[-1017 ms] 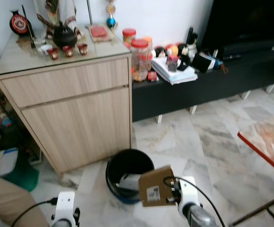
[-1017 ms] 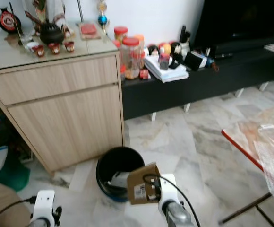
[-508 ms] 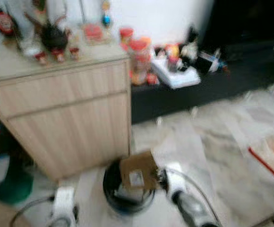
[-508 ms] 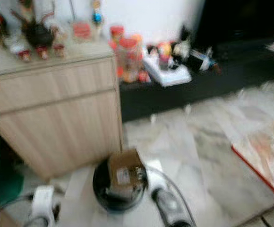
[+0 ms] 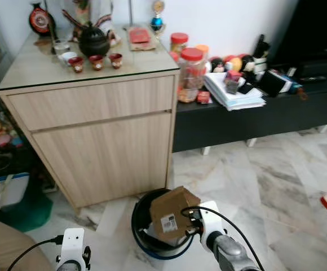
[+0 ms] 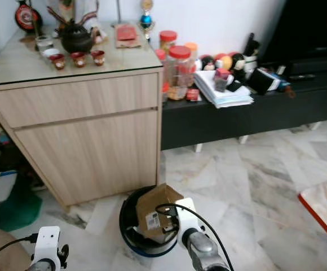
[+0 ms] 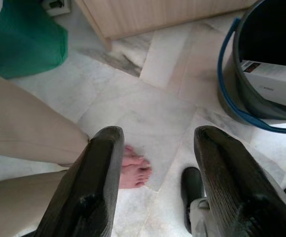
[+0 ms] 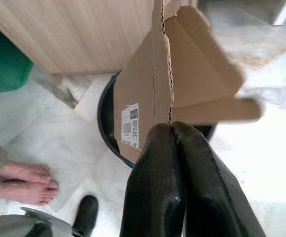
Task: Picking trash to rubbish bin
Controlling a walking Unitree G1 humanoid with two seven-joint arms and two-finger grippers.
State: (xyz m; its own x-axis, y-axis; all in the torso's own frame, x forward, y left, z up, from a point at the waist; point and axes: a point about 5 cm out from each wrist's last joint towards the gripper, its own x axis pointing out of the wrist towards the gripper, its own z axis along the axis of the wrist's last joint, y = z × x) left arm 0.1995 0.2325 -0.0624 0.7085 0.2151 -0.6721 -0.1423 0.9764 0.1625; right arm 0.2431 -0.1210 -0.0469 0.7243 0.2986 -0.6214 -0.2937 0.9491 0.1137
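Operator: Status of the right end effector [image 8: 171,129]?

Technician: Its fingers are pressed together on an edge of the cardboard box [image 5: 173,213]. The box hangs over the mouth of the rubbish bin [image 5: 140,234], near the wooden cabinet [image 5: 96,141].

Operator: Progress?

Technician: Carrying appears complete; release into the bin remains. A white carton [image 7: 273,84] already lies inside the bin.

Operator: Left end effector [image 7: 159,163]?

Technician: Idle, fingers apart, over the marble floor [image 7: 148,111] beside a person's bare feet [image 7: 133,170].

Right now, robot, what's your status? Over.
Right gripper pinching brown cardboard box, held over black rubbish bin. Left gripper open, idle over floor. Person's bare feet nearby. Over.
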